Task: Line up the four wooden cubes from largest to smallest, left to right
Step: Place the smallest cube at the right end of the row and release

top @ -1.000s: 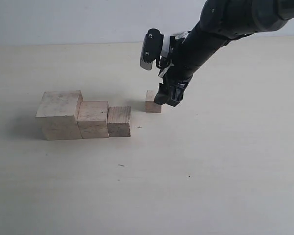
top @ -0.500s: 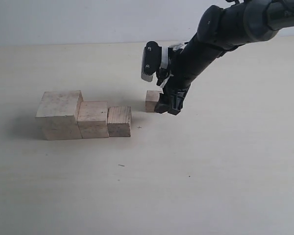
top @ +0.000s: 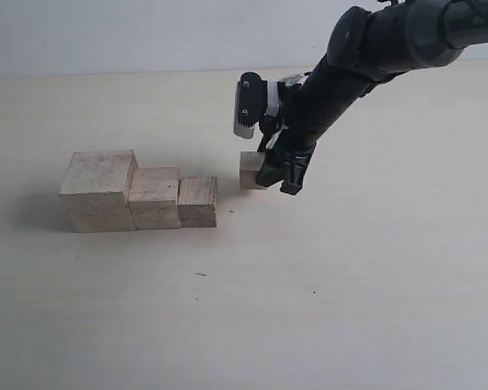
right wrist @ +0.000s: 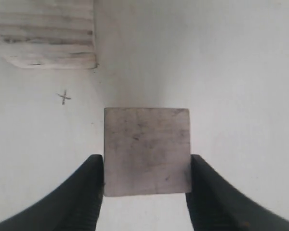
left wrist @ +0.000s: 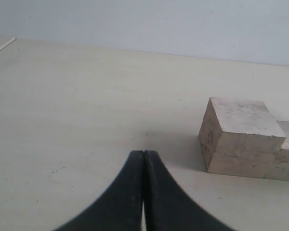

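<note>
Three wooden cubes stand in a touching row, going down in size to the right: the largest cube (top: 99,191), the second cube (top: 154,197) and the third cube (top: 198,201). The smallest cube (top: 250,171) sits apart, behind and to the right of the row. My right gripper (top: 276,180) reaches down over it. In the right wrist view the black fingers (right wrist: 94,178) press both sides of the smallest cube (right wrist: 147,139). My left gripper (left wrist: 143,153) is shut and empty, high over the table, with the largest cube (left wrist: 241,137) ahead of it.
The pale table (top: 350,284) carries a few small dark specks, and a small cross mark (right wrist: 64,97) lies near the third cube's corner (right wrist: 48,38). A light wall (top: 146,32) bounds the far edge. The left arm is outside the exterior view.
The right gripper has come down around the smallest cube, closing on its sides. The cube has shifted slightly to the left. The row of three has not moved.
</note>
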Motion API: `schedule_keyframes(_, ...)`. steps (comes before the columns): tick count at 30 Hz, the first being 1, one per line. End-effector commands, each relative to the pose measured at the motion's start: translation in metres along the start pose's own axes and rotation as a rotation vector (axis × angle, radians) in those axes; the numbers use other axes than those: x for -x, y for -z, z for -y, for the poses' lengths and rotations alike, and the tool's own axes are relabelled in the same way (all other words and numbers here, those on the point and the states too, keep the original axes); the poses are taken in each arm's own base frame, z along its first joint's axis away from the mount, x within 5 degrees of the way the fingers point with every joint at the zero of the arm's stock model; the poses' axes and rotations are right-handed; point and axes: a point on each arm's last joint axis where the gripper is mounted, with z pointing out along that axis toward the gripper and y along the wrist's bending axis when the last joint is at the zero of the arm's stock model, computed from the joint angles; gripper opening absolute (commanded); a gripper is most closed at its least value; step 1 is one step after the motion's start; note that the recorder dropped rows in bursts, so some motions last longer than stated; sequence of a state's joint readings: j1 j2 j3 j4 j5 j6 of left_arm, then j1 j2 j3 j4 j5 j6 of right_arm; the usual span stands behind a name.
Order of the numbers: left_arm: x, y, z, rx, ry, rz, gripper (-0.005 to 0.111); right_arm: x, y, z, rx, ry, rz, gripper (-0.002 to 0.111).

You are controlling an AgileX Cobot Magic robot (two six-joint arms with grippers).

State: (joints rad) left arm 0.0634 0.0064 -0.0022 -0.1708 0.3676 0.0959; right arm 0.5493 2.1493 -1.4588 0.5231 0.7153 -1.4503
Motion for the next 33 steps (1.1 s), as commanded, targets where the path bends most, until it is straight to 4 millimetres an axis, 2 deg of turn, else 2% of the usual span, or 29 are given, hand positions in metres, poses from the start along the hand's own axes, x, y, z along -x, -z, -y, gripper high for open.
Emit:
schedule_keyframes(1,0.0,0.0,0.0,-0.003,-0.004,0.013,0.0,0.0,0.002,-0.007,0.066,0.029,-0.014,0.0)
schedule_keyframes(7,0.0,0.0,0.0,-0.003,-0.004,0.013,0.0,0.027,-0.008,-0.029,0.109,0.109,-0.008,0.0)
schedule_keyframes(10,0.0,0.0,0.0,-0.003,-0.004,0.013,0.0,0.033,-0.011,-0.033,0.102,0.099,-0.005,0.0)
schedule_keyframes(30,0.0,0.0,0.0,-0.003,-0.004,0.013,0.0,0.028,-0.021,-0.033,0.112,0.043,-0.035,0.0)
schedule_keyframes(33,0.0,0.0,0.0,-0.003,-0.004,0.013,0.0,0.028,-0.021,-0.033,0.107,0.042,-0.033,0.005)
